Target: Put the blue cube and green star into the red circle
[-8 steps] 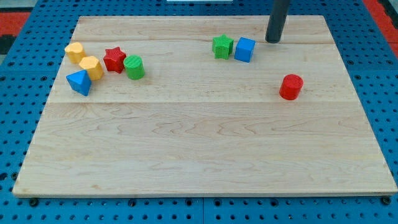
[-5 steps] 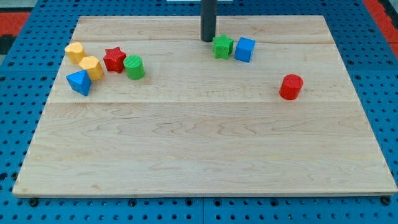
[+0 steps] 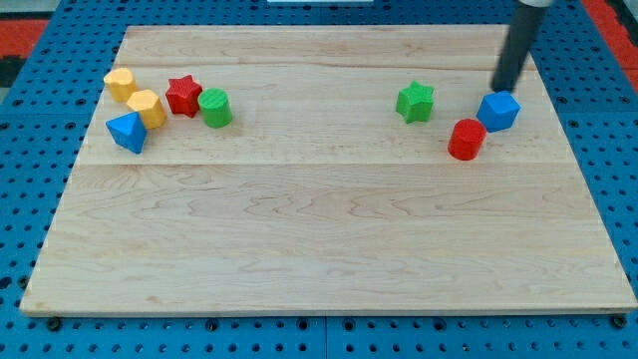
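my tip (image 3: 503,87) rests on the wooden board (image 3: 319,239) at the view's upper right, just above the blue cube (image 3: 498,111); it is a bare rod with nothing to open or close. the cube sits just beside the red cylinder (image 3: 466,139), at its upper right. the green star (image 3: 415,102) lies near, to their left.

the dark rod (image 3: 518,45) is cut off by the view's top edge, so only its lower length shows. my tip (image 3: 502,88) sits just above the blue cube (image 3: 498,111); whether they touch cannot be told.
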